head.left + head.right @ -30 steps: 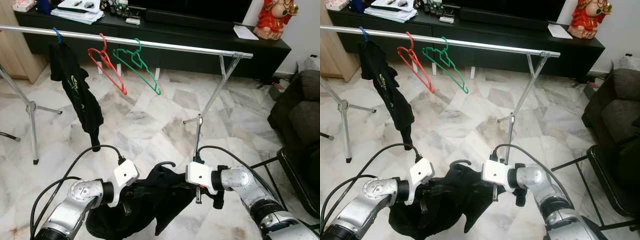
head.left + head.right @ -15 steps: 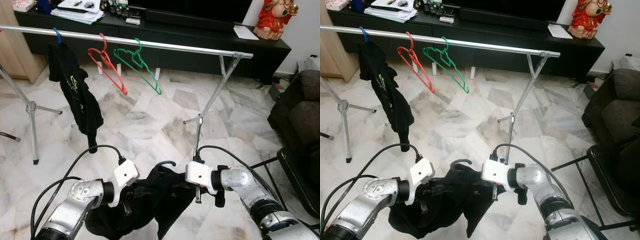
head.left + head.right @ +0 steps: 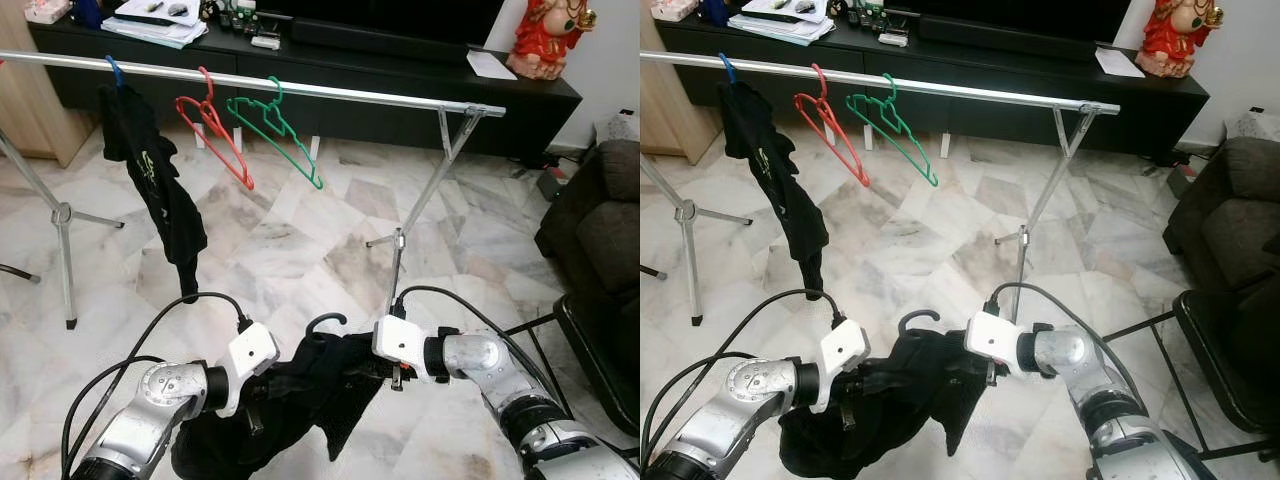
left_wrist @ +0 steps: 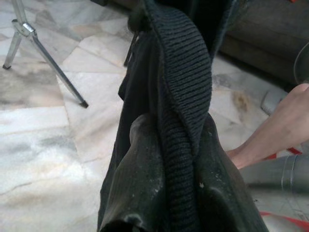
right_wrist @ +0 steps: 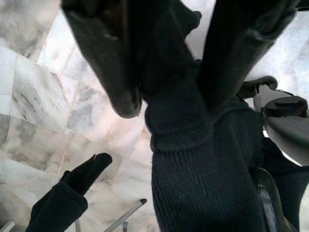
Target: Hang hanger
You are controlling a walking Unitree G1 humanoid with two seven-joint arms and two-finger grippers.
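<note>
A black garment on a black hanger, its hook sticking up, hangs between my two grippers low in front of me. My left gripper is shut on the garment's left side; the left wrist view shows ribbed fabric pinched between its fingers. My right gripper is shut on the right side, with the knit cloth squeezed between its fingers. The silver clothes rail runs across well above and beyond the hook.
On the rail hang a red hanger, a green hanger and a black shirt on a blue hanger. Rail legs stand on the marble floor. A dark TV cabinet is behind, a sofa at right. A person's bare limb is near.
The hanger hook and my right gripper have shifted slightly, and the garment's lower hem has swung a little to the right. My left arm has hardly moved.
</note>
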